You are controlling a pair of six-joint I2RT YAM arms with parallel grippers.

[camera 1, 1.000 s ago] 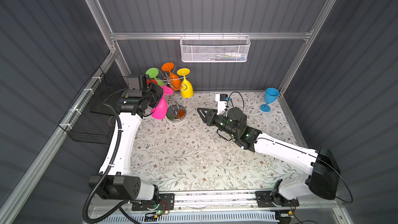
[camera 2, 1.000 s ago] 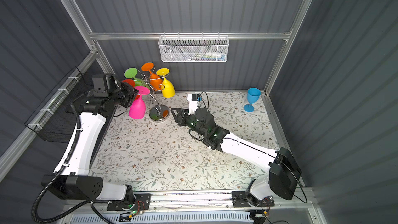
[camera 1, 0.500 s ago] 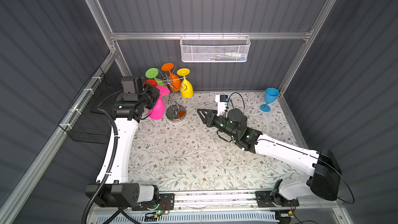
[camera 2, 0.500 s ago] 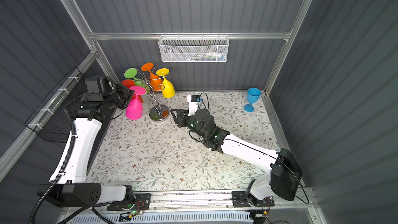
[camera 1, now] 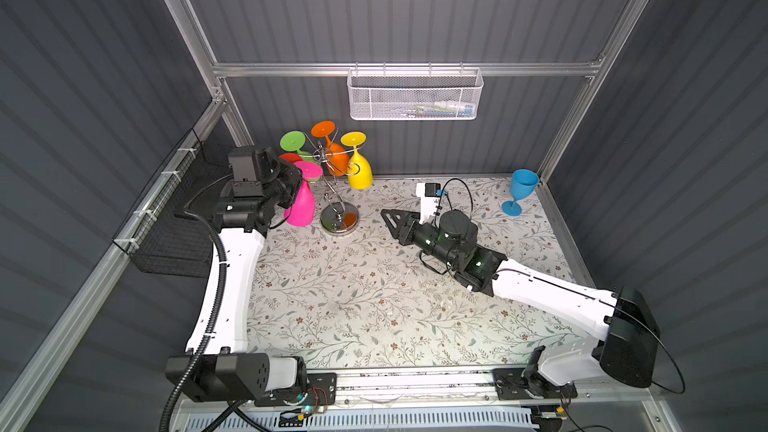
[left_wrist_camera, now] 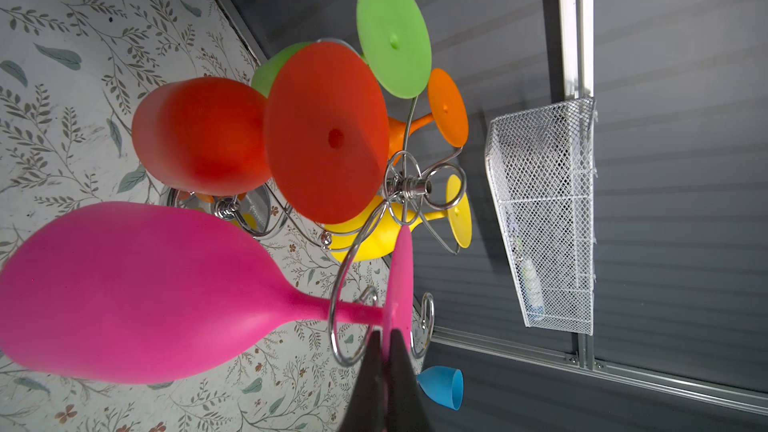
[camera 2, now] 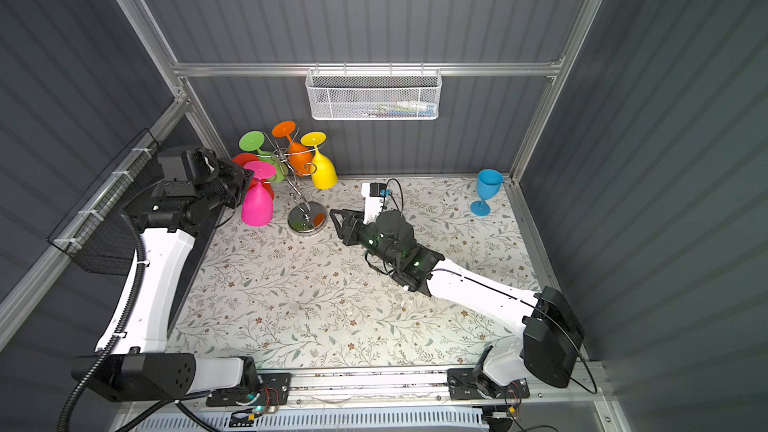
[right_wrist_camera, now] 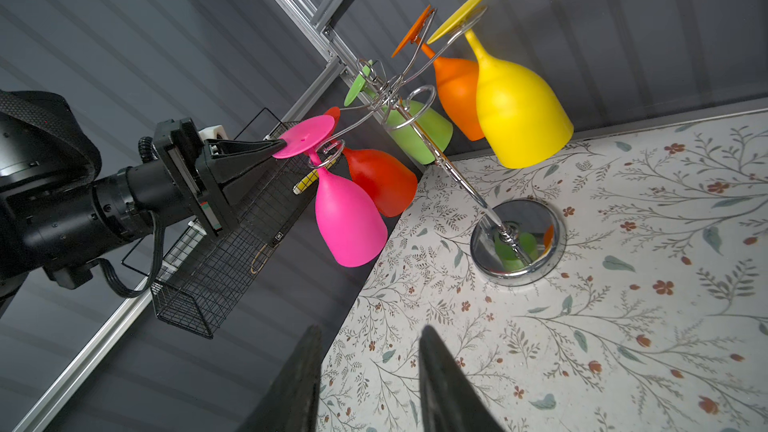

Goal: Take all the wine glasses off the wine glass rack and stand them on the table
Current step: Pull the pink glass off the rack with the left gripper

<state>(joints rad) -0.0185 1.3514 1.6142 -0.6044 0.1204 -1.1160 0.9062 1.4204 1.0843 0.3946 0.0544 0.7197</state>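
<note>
Left wrist view: left gripper (left_wrist_camera: 385,338) was pinched tight on the rim of the pink wine glass (left_wrist_camera: 124,284) foot disc. The glass hung bowl-down with its stem inside a curled arm of the wine glass rack (left_wrist_camera: 409,189), not yet off it. Right wrist view showed the same pinch, on the foot's edge away from the rack's stem. Meanwhile right gripper (right_wrist_camera: 370,332) had its jaws partly spread and held nothing, over the floral table (right_wrist_camera: 582,347), near the rack's round base but apart from it.
</note>
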